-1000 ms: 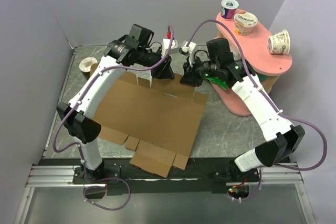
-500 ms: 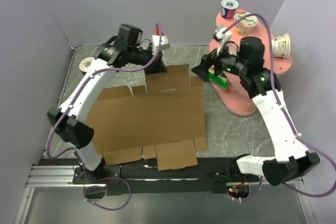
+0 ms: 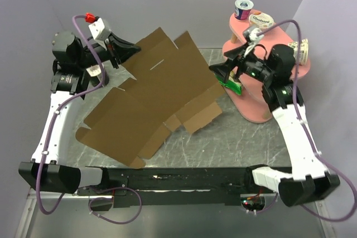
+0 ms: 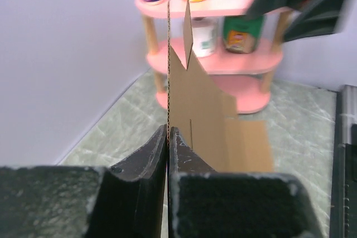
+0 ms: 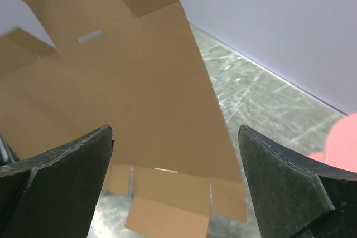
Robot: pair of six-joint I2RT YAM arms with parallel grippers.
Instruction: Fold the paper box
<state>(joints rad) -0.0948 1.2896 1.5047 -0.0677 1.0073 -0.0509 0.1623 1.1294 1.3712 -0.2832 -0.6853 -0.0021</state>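
Sheet-handling step, by the look of it: left gripper (image 3: 129, 52) clamps the paper box (image 3: 159, 90) at its far-left edge, tilted up; right gripper (image 3: 220, 72) gapes empty, and should next take the right flap

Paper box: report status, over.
Left claw shut on paper box edge. Right claw open, gripping nothing. Box unfolded, tilted up. Pink shelf close beside right claw.

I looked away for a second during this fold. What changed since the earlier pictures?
The left fingers, shut on an edge of the box, swung left and up, lifting that edge so the box tilts. The right fingers let go, opened and drew back toward the shelf. The shelf and cups stayed put.
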